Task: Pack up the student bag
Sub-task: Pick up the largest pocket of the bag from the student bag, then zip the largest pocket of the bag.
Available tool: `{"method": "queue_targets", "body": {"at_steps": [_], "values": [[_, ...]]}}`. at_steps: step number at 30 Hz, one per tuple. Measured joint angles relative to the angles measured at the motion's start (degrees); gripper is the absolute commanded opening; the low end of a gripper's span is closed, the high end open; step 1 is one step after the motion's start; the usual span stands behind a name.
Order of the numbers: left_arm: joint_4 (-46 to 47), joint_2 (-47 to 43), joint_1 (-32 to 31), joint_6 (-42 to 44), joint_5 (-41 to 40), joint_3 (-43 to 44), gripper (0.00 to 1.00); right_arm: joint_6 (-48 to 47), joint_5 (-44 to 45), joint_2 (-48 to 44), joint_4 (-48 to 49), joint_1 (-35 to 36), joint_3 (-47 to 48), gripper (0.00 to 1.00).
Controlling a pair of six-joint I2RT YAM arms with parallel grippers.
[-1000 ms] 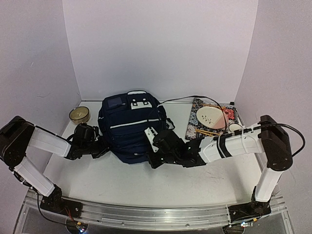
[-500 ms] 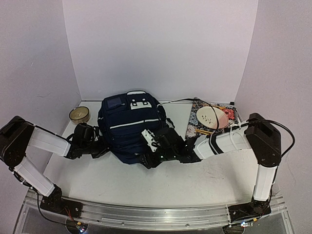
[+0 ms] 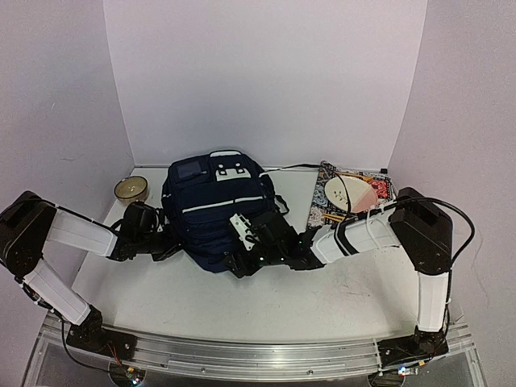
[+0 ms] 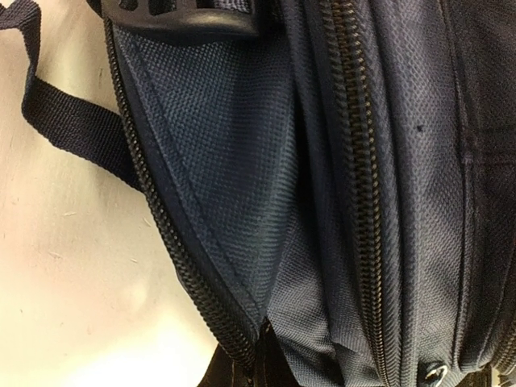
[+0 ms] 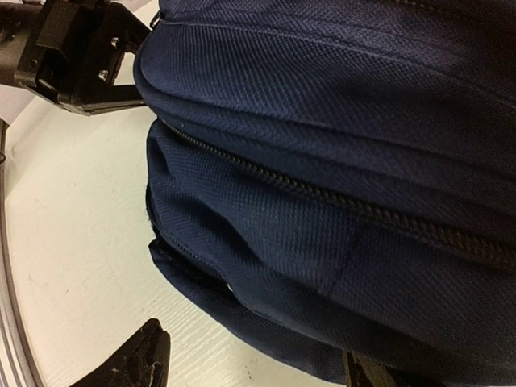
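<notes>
The student bag (image 3: 211, 208), navy with white trim, lies in the middle of the table. My left gripper (image 3: 167, 243) is at its left side. In the left wrist view that gripper (image 4: 268, 364) is shut on a fold of the bag's fabric (image 4: 242, 201) beside a zipper. My right gripper (image 3: 242, 263) is at the bag's near right corner. In the right wrist view it (image 5: 250, 369) stands open, one dark fingertip (image 5: 135, 360) on either side of the bag's bottom edge (image 5: 266, 322), not touching it. The left gripper's body (image 5: 72, 52) shows beyond the bag.
A round tan bowl (image 3: 131, 189) stands left of the bag by the wall. At the right lies a patterned book (image 3: 332, 206) with a white disc (image 3: 350, 193) and pencils on it. A black cable (image 3: 310, 167) runs along the back.
My right gripper has opened wide and slid left along the table to the bag's near corner. The left gripper has stayed shut on the bag.
</notes>
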Motion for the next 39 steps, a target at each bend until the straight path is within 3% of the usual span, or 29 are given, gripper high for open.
{"method": "queue_targets", "body": {"at_steps": [8,15,22,26,33,37,39], "values": [[-0.3,0.7,-1.4,0.0,-0.4,0.7,0.00,-1.2,-3.7,0.5,2.9,-0.5,0.8,0.66],[-0.6,1.0,-1.8,0.0,-1.2,1.0,0.00,-1.6,-8.4,0.6,3.4,-1.4,0.9,0.44],[-0.7,1.0,-1.8,0.0,-1.6,1.0,0.00,-1.6,-8.4,0.6,4.2,-1.6,-0.1,0.16],[-0.8,1.0,-1.9,0.0,-2.0,1.0,0.00,-1.5,-9.5,0.4,5.1,-1.8,-1.6,0.07],[-0.6,1.1,-2.5,0.0,-2.2,1.0,0.00,-1.3,-17.8,-3.8,6.3,-0.1,-5.0,0.09],[-0.7,1.1,-2.5,0.0,-2.2,1.0,0.00,-0.9,-19.4,-5.4,7.5,1.2,-6.0,0.33],[-0.7,1.1,-2.5,0.0,-2.2,1.0,0.00,-1.0,-17.3,-6.1,7.8,1.5,-7.1,0.39]]}}
